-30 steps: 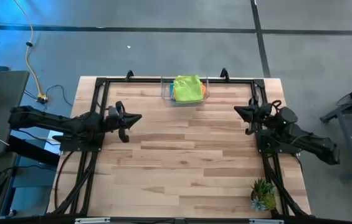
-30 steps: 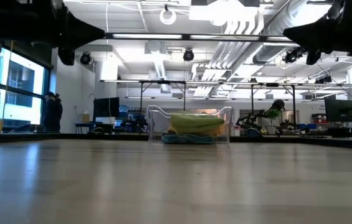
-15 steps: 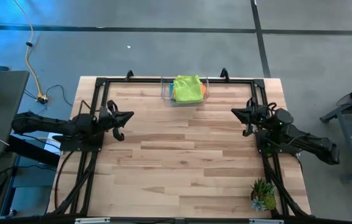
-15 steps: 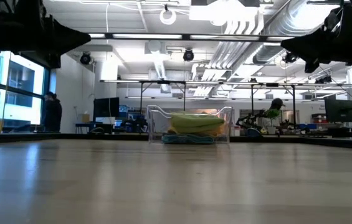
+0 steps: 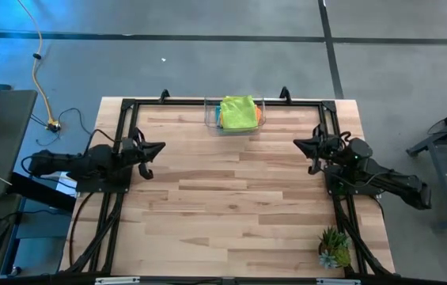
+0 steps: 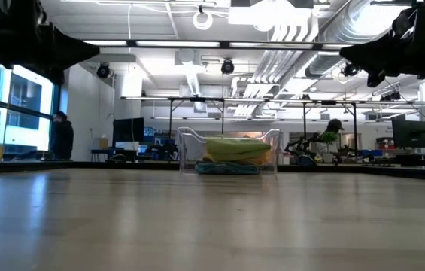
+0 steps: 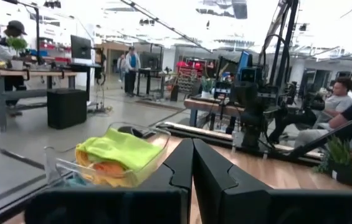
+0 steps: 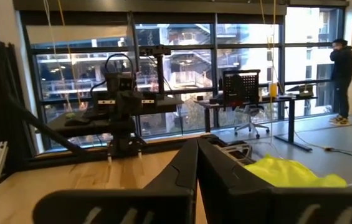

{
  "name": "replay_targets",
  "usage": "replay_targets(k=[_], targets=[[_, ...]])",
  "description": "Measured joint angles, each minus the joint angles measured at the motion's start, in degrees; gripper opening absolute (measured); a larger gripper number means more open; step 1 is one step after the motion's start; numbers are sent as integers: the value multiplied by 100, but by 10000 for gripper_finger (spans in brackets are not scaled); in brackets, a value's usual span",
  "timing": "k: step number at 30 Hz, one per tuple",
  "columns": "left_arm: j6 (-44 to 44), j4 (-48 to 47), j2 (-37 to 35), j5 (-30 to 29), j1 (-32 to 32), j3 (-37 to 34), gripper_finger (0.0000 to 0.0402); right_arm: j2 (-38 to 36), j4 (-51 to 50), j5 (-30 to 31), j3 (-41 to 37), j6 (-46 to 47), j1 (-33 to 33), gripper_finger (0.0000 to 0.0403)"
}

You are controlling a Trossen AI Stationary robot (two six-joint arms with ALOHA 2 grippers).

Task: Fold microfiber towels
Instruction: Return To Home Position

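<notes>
1. The left gripper [image 5: 153, 150] hangs over the left side strip of the wooden table [image 5: 231, 206]. The left wrist view shows its fingers pressed together with only a thin seam between them, gripping nothing.
2. The right gripper [image 5: 302, 147] hangs over the opposite side strip, tip pointing at the left one. Its fingers are closed the same way, on nothing.
3. An open stretch of boards lies between the two tips, and a black frame [image 5: 183, 102] runs along the table edges behind each arm.
4. The clear plastic bin [image 5: 209, 120] stands at the far edge, ahead of and between the grippers and well apart from both.
5. The lime green towel [image 5: 238, 112] lies on top in the bin. A sliver of the teal blue towel [image 5: 217, 117] shows on the side toward the left gripper, and a sliver of the orange towel [image 5: 259, 115] on the side toward the right gripper.
6. A small spiky plant [image 5: 335, 247] stands at the near corner, behind the right gripper and just beside that arm's rail.
7. Only the low view shows height: the green towel sits below the bin's rim with teal at the bottom, and both arms are well above the tabletop.
8. The wrist views show people: a seated person [image 7: 334, 102] beyond the right arm, and a standing person [image 8: 342, 68] by the windows.
</notes>
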Motion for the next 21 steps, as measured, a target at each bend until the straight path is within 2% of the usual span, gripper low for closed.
replay_targets(k=[5,8,15,21], targets=[[-34,-375,-131,-63,-11,-6,0,0,-25,194,-2,-4,0,0],[-147,-643,-134,-334,-11,-10,0,4,-106,435,-2,-3,0,0],[16,-170,-137,-413,-11,-1,0,11,-879,948,-4,556,0,0],[95,-330,-135,-680,-9,-1,0,61,-1176,946,11,719,0,0]])
